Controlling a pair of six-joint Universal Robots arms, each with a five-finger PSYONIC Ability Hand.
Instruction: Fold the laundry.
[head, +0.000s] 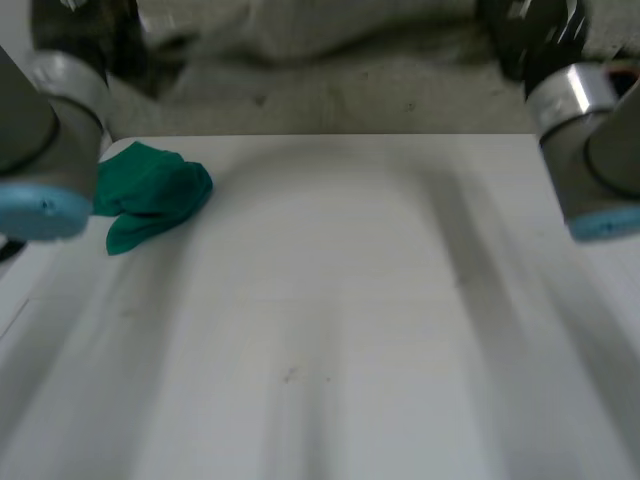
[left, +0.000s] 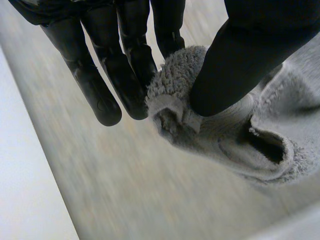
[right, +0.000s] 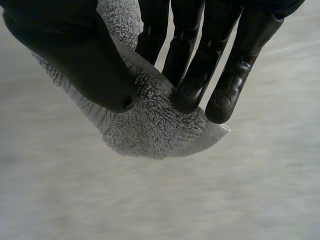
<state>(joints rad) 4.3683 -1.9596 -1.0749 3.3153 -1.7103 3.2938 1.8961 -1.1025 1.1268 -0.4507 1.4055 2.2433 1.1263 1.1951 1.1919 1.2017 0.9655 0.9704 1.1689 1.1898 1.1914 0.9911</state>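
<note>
A grey terry towel (head: 300, 35) hangs stretched past the table's far edge, between my two hands. My left hand (left: 125, 75) pinches a hemmed corner of the towel (left: 225, 135) between its thumb and straight fingers, and the cloth bunches below the thumb. My right hand (right: 200, 65) pinches another corner of the towel (right: 150, 130) the same way, with the thumb pressed on one side and the fingertips on the other. Both held corners hang in the air above a blurred surface.
A crumpled green cloth (head: 150, 195) lies at the far left of the white table (head: 350, 300). My left arm (head: 40, 150) and right arm (head: 590, 150) flank the table at either side.
</note>
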